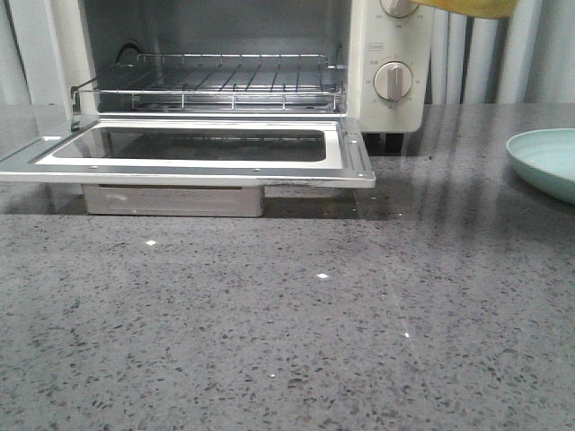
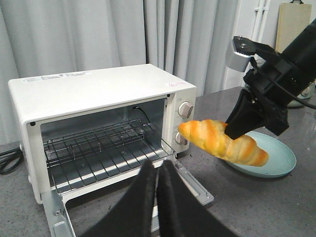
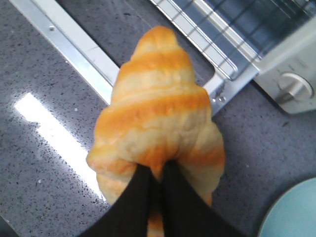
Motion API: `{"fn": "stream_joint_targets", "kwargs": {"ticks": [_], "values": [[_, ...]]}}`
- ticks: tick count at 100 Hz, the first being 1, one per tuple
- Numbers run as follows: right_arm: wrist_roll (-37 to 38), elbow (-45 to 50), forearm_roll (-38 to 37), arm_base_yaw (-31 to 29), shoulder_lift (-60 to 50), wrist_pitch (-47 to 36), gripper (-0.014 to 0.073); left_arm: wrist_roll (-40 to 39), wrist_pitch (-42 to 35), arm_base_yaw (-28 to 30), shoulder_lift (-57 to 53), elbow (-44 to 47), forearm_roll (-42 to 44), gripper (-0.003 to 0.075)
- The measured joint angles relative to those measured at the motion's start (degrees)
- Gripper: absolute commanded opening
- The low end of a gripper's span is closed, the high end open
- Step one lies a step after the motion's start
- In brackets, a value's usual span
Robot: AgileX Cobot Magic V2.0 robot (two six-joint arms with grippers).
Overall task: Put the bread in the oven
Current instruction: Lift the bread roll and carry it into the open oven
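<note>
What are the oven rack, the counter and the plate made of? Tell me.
Rack: bare metal wire, shiny and silver. Counter: polished speckled grey stone or composite, judging by its glints and reflections. Plate: smooth pale blue-green, probably plastic or glazed ceramic; the look leaves that open.
</note>
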Motion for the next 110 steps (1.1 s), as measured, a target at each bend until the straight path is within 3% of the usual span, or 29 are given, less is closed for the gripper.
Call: {"fn": "stream_joint_targets", "kwargs": {"ticks": [23,50,110], "values": [[-5.78,-5.26,-0.55,3.48,6.78,0.03,-0.0067,0.0,0.46,0.0,0.0,0.0,0.0,-0.0022],[-8.69,-11.3,-7.93,5.05,14.45,-0.56,-0.0067,0.0,2.27,0.0,0.0,0.0,0.0,-0.0022],[-9.21,-13.01,-18.85,6.19,23.7,-17.33,-0.0067,0.0,2.49,0.0,0.0,0.0,0.0,-0.0022]]}}
